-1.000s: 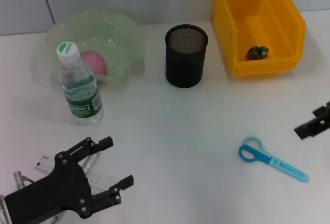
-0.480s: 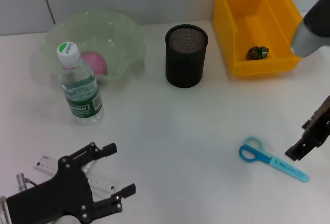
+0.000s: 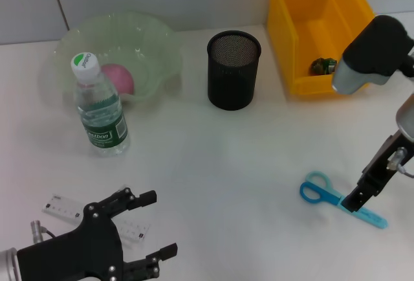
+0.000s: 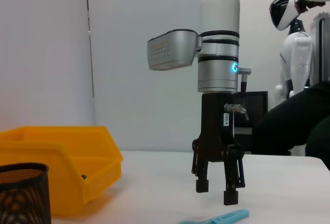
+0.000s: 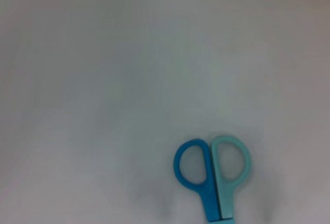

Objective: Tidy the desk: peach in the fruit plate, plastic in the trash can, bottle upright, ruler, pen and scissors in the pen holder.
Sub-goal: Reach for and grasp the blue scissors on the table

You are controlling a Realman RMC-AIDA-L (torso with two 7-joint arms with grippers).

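My right tool [image 3: 357,202] hangs released, fingers spread, directly over the scissors [image 3: 341,201] lying flat on the counter [image 3: 226,164], handles pointing away toward my left tool [image 3: 139,229], which idles open above the ruler [image 3: 97,218]. Scissors look light, stiff, thin; I'd pinch across the sheathed blade just beneath me.

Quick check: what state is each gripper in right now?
Left gripper: open, holding nothing, above the ruler.
Right gripper: open, empty, above the scissors.
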